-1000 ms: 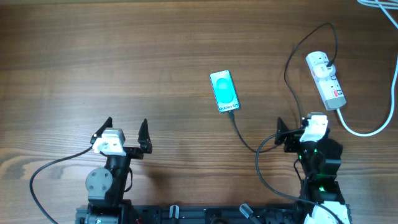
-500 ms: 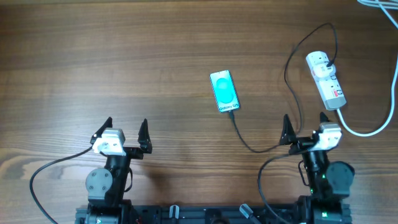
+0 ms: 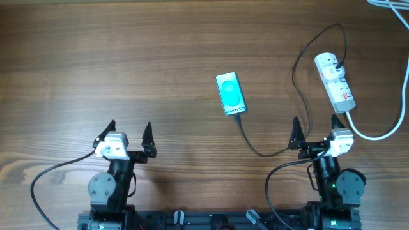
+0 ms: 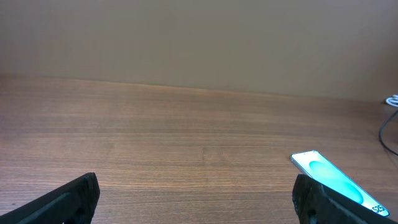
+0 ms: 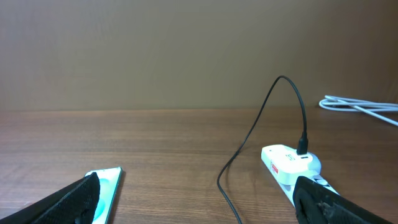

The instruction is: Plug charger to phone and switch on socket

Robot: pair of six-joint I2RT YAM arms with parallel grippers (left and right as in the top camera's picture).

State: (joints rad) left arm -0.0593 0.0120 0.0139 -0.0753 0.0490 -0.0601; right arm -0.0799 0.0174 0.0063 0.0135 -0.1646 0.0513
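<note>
The phone (image 3: 231, 93) lies flat mid-table with its teal screen up; it also shows in the left wrist view (image 4: 333, 181) and the right wrist view (image 5: 107, 190). The thin black charger cable (image 3: 255, 147) runs from the phone's lower edge in a loop up to the adapter on the white socket strip (image 3: 335, 82), seen too in the right wrist view (image 5: 292, 165). The cable (image 5: 249, 140) rises in an arc there. My left gripper (image 3: 129, 131) is open and empty at the near left. My right gripper (image 3: 314, 128) is open and empty, near the cable, below the socket.
The socket's thick white cord (image 3: 383, 128) curves along the right edge of the table. More white cord (image 5: 360, 107) lies at the far right. The robots' black cables (image 3: 57, 169) run at the near edge by the arm bases.
My right arm has swung back to the right and up, its gripper now open facing forward. The left arm, phone and socket have not moved.
</note>
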